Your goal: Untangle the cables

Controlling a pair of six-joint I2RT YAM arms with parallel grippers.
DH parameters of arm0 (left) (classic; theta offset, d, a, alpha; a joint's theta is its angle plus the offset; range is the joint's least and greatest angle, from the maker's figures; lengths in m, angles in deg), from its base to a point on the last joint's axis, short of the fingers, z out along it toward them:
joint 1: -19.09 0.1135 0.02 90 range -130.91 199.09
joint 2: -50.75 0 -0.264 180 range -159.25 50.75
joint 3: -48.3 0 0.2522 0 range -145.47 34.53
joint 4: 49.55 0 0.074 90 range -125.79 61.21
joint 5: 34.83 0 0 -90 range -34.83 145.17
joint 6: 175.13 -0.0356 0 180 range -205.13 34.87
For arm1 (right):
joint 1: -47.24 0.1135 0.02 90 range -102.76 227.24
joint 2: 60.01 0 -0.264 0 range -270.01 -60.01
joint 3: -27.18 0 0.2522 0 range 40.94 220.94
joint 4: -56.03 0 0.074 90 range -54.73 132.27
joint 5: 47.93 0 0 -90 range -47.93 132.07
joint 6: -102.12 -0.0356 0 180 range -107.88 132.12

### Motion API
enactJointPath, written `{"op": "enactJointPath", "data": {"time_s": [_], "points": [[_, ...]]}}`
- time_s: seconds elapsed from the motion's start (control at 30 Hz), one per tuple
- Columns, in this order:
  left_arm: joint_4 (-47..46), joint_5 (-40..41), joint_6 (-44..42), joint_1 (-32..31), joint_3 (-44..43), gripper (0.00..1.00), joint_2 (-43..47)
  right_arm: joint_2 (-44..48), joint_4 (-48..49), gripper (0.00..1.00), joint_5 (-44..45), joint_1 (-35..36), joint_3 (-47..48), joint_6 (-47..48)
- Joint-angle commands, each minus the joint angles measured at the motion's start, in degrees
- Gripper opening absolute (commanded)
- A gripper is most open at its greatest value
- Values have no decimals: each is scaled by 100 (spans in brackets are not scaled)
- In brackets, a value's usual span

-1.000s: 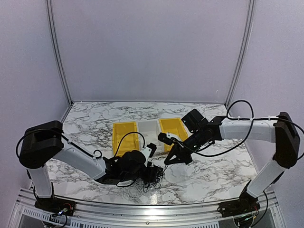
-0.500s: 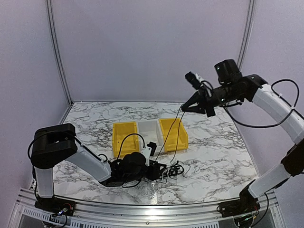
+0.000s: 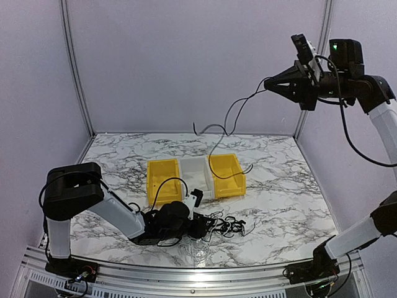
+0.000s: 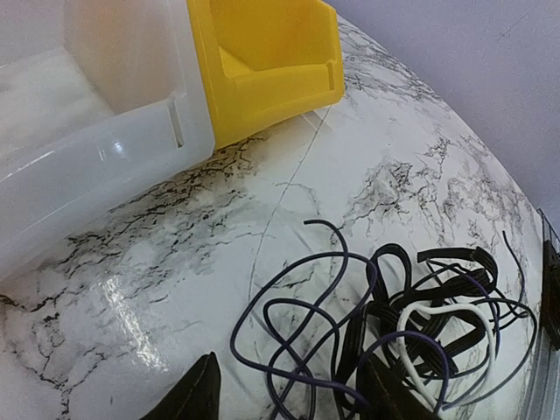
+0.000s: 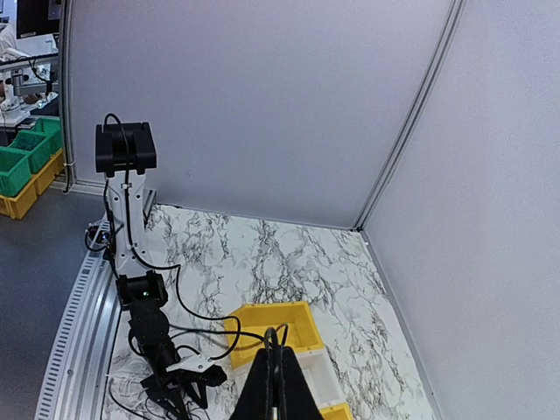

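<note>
On the marble surface [image 3: 285, 205], the left arm lies low on the near side of the white bin [image 3: 195, 174], its hand [image 4: 290, 389] released, fingers spread with a few dark loops lying loose between them and nothing gripped. Just to the near right of the white bin sits the tangle [image 3: 224, 223], a flat heap of thin black strands with a pale cord [image 4: 402, 341] curled in its middle. One black cable [image 3: 229, 116] hangs in the air above and to the right of the white bin and runs down past the yellow bin [image 3: 226, 177] touching the white bin's right side. It is pinched at its upper end by the right hand [image 3: 270, 85], which is clenched on it far above and to the right of the white bin. The cable's long axis slants from that hand down and leftward. Whether its lower end is clear of the heap cannot be told. The left hand is by far the nearer to the tangle, so holding the heap down would likely fall to it.
</note>
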Motion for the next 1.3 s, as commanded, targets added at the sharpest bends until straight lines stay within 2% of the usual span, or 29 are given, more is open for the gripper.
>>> {"op": "enactJointPath", "data": {"time_s": [0.0, 0.13, 0.27, 0.53, 0.73, 0.87, 0.97, 1.07, 1.27], "points": [[192, -97, -54, 26, 200, 57, 57, 166, 34, 0, -39, -54, 97, -75], [191, -185, -144, 26, 276, 61, 220, 282, 281, 0, 290, -69, 5, -45], [191, -192, -401, 1, 435, 63, 712, 569, 895, 0, 450, -68, -759, -242], [306, -171, -912, -35, 983, 66, 2469, 917, 1519, 0, 689, -70, -2278, -323], [1491, 342, -1660, -35, 872, 66, 3997, 986, 1674, 0, 704, -48, -3172, -124], [2063, 719, -2247, -35, 697, 66, 4851, 1038, 1601, 0, 988, 222, -3630, 186], [2778, 491, -2702, -26, 209, 66, 4902, 1064, 1516, 0, 1280, 572, -3881, 338], [3476, 36, -2970, -26, -482, 65, 4523, 1093, 1574, 0, 1349, 838, -4092, 360], [3664, -782, -3299, -22, -1264, 58, 3711, 1059, 1426, 0, 1447, 1141, -4059, 512]]}}
